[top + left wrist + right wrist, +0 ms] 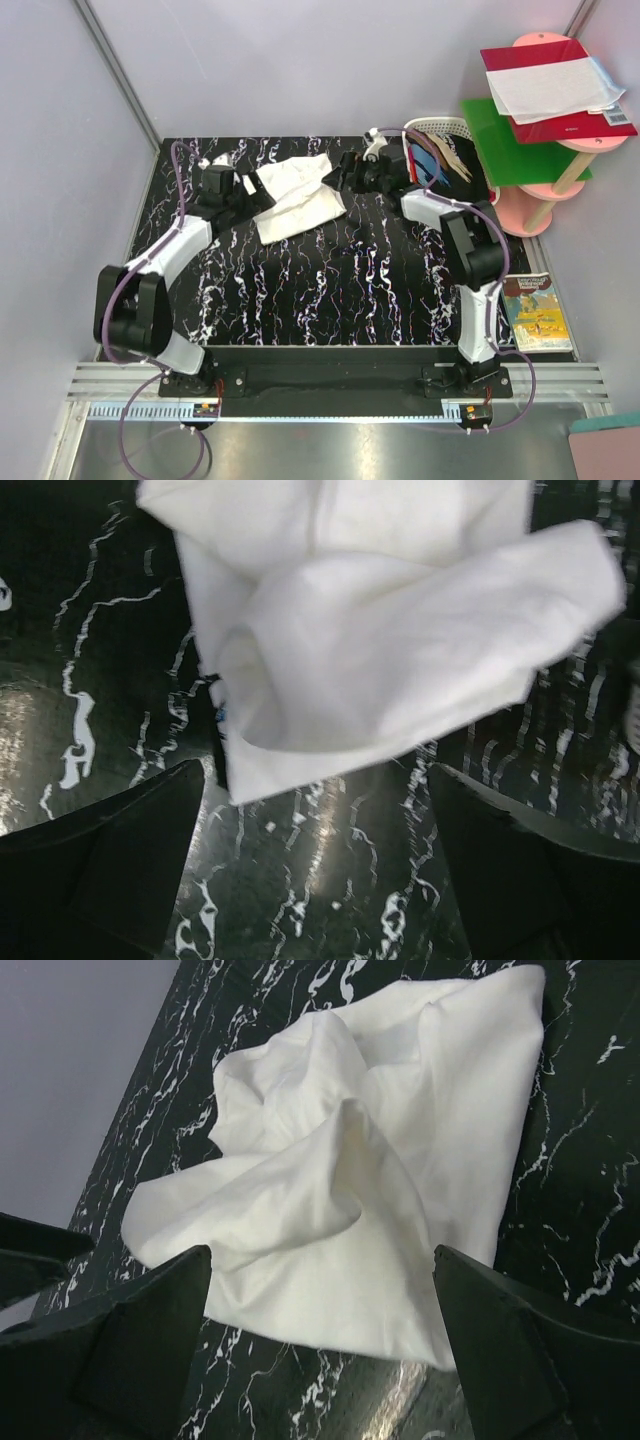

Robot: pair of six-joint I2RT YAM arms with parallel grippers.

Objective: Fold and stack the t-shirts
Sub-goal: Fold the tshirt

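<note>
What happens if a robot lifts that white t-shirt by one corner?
The white t-shirt would probably droop and unfold: it lies crumpled in loose folds. It looks thin, so likely light. Pushed, it would probably bunch further, not slide.

Crumpled white t-shirt [298, 200] on black table [330, 290], between left gripper [258, 190] and right gripper [342, 172]

- My surface [330, 300] is black with white marbled veining and carries soft glare patches.
- Pale lilac-grey walls [300, 60] close the back and both sides. A metal strip [120, 75] runs down the left corner.
- A pink tiered stand [525, 210] at my right holds a green board [500, 140].
- A ribbed aluminium rail [330, 385] lines the near edge.
</note>
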